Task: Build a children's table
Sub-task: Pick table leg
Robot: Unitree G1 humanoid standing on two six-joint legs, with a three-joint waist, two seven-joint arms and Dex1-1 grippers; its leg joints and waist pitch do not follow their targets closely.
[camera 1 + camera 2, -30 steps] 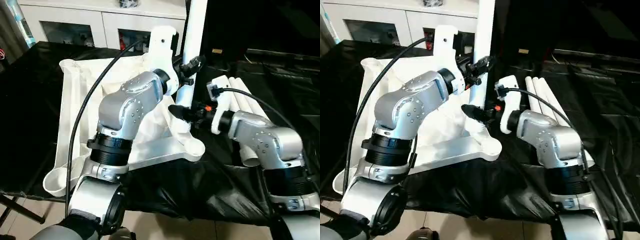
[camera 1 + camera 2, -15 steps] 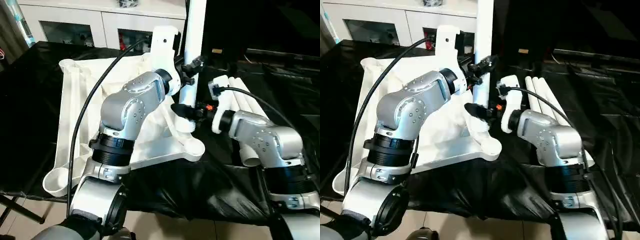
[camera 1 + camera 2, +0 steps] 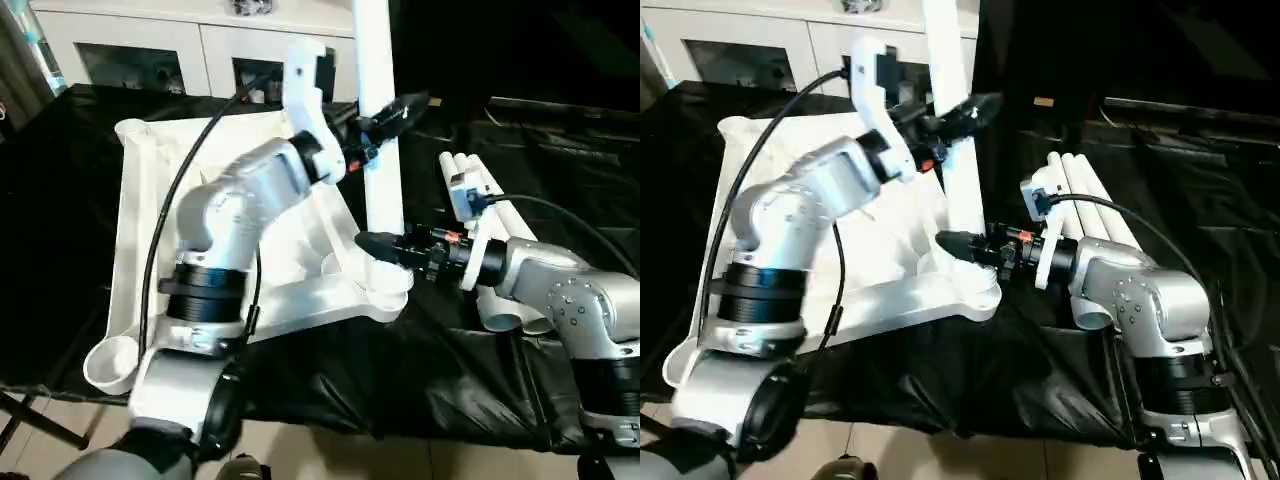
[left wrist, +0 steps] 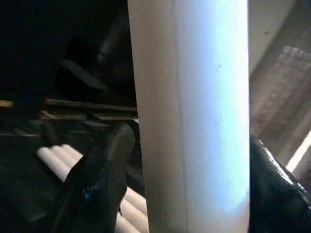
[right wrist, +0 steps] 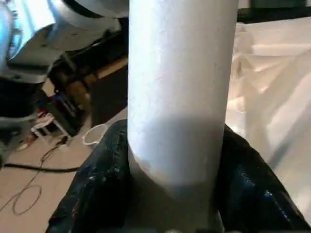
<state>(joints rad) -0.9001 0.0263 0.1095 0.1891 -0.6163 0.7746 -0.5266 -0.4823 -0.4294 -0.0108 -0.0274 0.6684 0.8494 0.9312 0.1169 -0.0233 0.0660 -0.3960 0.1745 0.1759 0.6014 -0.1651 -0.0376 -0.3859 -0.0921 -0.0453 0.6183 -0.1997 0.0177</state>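
Observation:
The children's table top [image 3: 150, 230] lies upside down on black cloth, ribbed side up. One white leg [image 3: 375, 60] stands upright in the near right corner socket [image 3: 388, 290]. My left gripper [image 3: 385, 120] is high on that leg and open, one black finger [image 4: 97, 184] on each side of the tube [image 4: 194, 121]. My right gripper [image 3: 378, 245] is shut on the same leg just above the socket. Its fingers [image 5: 97, 184] press both sides of the tube [image 5: 180, 73].
Several loose white legs [image 3: 490, 200] lie side by side on the black cloth [image 3: 480, 390] behind my right forearm. A white cabinet with glass doors [image 3: 150, 40] stands behind the table. The table top's near left socket [image 3: 110, 360] overhangs the front edge.
My left gripper has slid higher up the leg and its fingers have spread. My right gripper has dropped to the leg's foot and closed on it. The leg's top now leans slightly left.

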